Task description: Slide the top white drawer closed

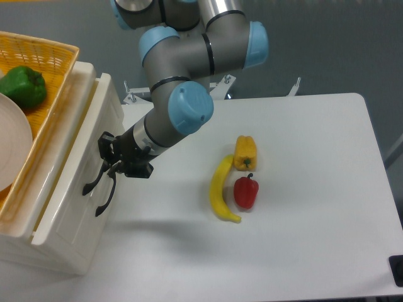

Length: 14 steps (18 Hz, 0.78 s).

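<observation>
The gripper (108, 165) pushes the drawer (69, 179); fingers unclear. The basket (47, 69) holds a green pepper (23, 85) and plate (12, 148).

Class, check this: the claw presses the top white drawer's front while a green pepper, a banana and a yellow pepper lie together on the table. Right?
Not quite. The camera view shows a red pepper on the table beside the banana and yellow pepper; the green pepper sits in the basket. The claw does meet the top white drawer.

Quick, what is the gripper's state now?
Gripper: against the top drawer front at its handle; open or closed cannot be told.
</observation>
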Available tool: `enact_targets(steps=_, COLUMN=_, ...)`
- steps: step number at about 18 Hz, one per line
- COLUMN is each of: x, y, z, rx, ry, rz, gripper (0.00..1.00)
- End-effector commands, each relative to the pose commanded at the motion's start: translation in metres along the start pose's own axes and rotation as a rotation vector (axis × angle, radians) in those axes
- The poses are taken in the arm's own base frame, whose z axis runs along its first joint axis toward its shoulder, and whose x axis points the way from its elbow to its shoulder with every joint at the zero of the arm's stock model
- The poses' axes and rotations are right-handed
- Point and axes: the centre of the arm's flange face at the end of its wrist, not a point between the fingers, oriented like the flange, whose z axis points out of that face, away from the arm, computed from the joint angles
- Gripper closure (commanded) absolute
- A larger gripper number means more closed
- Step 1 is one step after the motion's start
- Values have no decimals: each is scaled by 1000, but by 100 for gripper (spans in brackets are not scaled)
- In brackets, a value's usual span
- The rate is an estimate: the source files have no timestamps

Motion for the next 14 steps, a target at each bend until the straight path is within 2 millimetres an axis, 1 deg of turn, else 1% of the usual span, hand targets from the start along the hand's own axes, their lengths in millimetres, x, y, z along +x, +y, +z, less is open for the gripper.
enact_targets(steps=6, x=5, y=-5, z=6, rx=3, ry=-6, rz=-11, gripper=79)
enact_targets(steps=9, x=8, y=-11, z=9, rx=15, ry=-19, rz=-3, gripper=77)
enact_targets(steps=11, x=7, y=-11, z=9, rx=16, ry=-19, rz=-1, gripper=76)
enact_targets(steps=12, x=6, y=-11, z=10, rx=16, ry=-19, rz=4, gripper=72)
enact_targets(steps=13, x=6, y=-11, z=9, rx=17, ry=-21, rz=8, gripper=65)
enact_targets(steps=14, x=5, y=-11, z=7, rx=20, ry=-23, rz=10, gripper=64)
